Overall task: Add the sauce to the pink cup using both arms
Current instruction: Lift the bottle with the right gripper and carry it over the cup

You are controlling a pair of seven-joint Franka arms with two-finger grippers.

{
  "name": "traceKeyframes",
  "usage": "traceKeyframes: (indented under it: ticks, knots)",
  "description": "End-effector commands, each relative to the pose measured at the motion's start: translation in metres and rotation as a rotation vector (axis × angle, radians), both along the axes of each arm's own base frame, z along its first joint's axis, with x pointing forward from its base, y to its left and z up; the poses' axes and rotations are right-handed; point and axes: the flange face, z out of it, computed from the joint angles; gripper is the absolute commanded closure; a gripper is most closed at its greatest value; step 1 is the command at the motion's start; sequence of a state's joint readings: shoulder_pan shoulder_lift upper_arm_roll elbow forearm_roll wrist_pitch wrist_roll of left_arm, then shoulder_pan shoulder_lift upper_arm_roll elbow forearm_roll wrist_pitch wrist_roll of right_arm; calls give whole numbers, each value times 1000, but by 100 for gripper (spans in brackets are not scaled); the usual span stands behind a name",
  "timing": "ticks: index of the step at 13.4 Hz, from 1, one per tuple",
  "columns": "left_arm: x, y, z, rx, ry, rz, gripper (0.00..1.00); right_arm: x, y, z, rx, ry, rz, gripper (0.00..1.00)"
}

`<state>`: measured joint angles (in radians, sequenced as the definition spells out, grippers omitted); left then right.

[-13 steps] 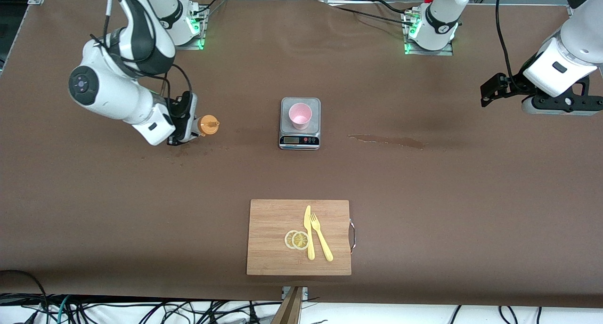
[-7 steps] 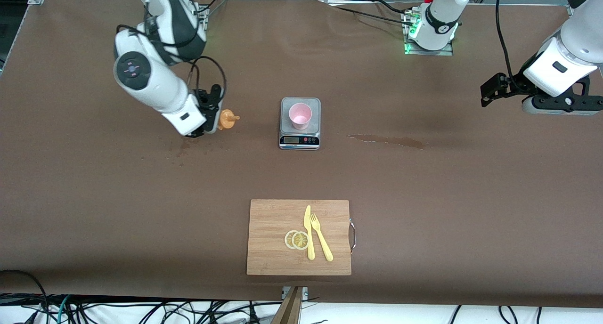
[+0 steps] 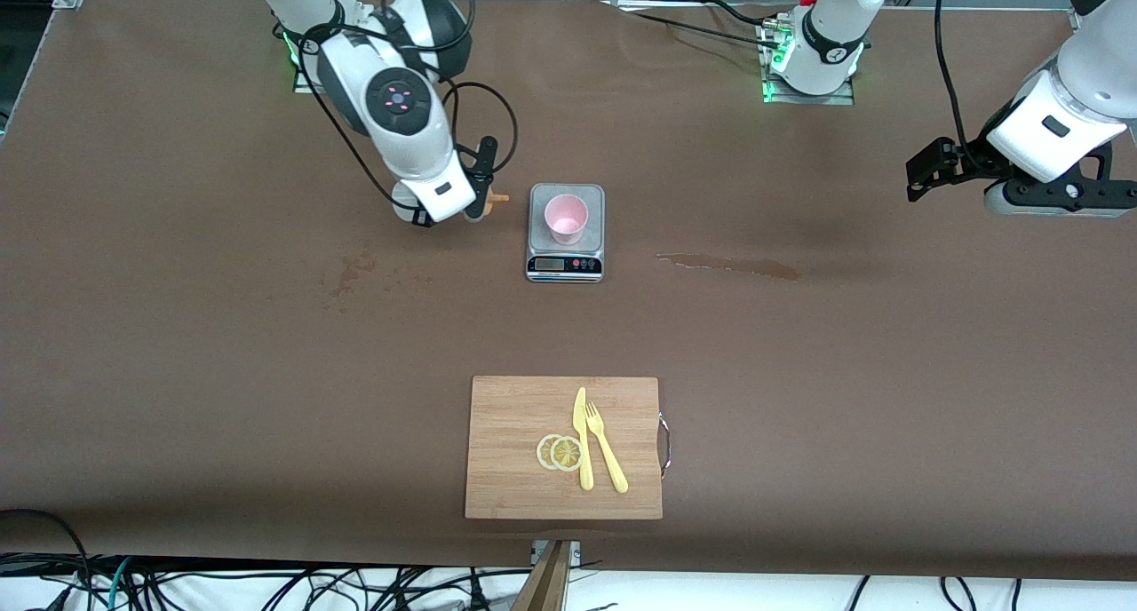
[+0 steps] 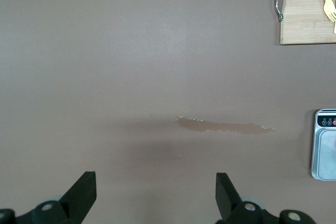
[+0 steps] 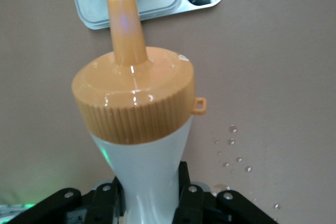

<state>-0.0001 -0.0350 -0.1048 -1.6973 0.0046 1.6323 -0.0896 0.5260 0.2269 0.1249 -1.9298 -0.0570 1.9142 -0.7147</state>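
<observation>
2 arms, split jobs: my right gripper (image 3: 475, 204) is clamped on the sauce bottle (image 5: 137, 129), tipped nozzle-first just beside the scale (image 3: 566, 232) so it can reach the pink cup (image 3: 566, 218) standing on it. My left gripper (image 4: 156, 192) waits with jaws wide apart (holding nothing) over bare table toward its own end.

Even overhead light, soft shadows on the table (image 3: 178, 371), glare on the orange cap (image 5: 134, 95), nozzle blurred

Orange-capped sauce bottle (image 5: 137, 129) tilted toward upright pink cup (image 3: 566, 218)
</observation>
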Motion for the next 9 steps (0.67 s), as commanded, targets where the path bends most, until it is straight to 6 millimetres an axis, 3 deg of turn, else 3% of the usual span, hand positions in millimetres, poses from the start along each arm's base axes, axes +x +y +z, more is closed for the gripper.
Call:
traceKeyframes:
  ticks: [1, 4, 6, 9]
  knots:
    - [3, 0, 6, -14, 0, -11, 0, 2, 26, 8, -77, 30, -13, 99]
    - [5, 1, 17, -16, -16, -10, 0, -1, 29, 0, -125, 60, -26, 99]
    - [10, 1, 15, -17, -13, -9, 0, -6, 40, -5, -161, 68, -19, 99]
    - [11, 2, 9, -15, -1, -7, 0, 6, 55, -9, -218, 102, -11, 99]
